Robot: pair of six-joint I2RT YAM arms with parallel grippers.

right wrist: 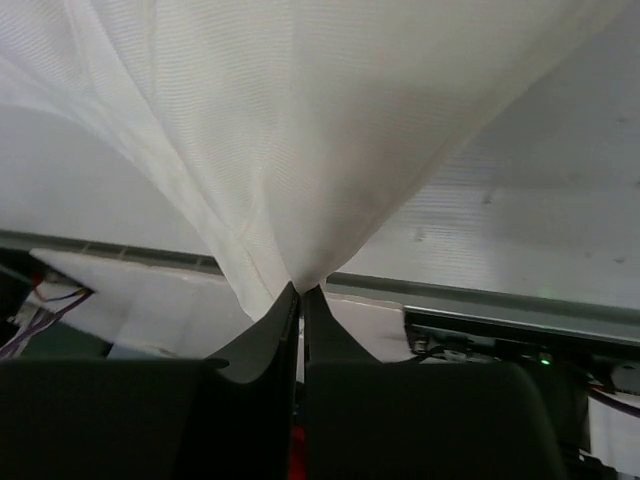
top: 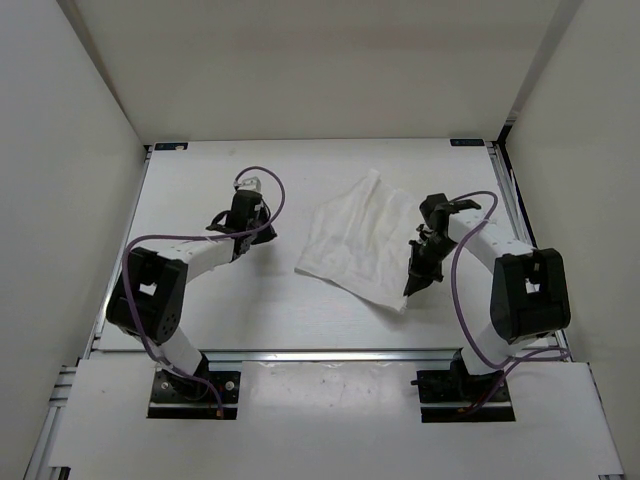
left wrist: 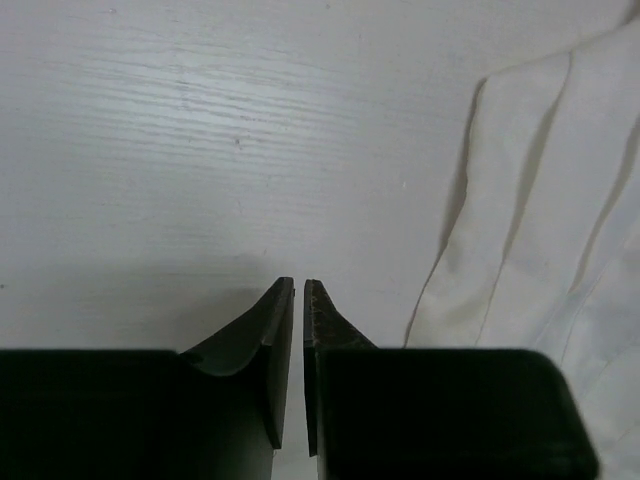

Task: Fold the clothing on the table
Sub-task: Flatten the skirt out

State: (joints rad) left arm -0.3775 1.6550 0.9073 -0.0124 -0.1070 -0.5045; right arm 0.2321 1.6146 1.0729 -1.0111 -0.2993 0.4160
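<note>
Plain white walls (top: 70,120) are enclosing the space on three sides, sloping in toward the far edge. Silver aluminium rails (top: 330,354) are running along the near side, with a flat white panel (top: 330,420) lying in front. Soft, even light is falling everywhere, casting only faint shadows.

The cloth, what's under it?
Around the cloth only bare white table shows, so it seems to lie straight on the table. The right gripper pinches one corner. Anything beneath the fabric itself is covered and cannot be seen.
</note>
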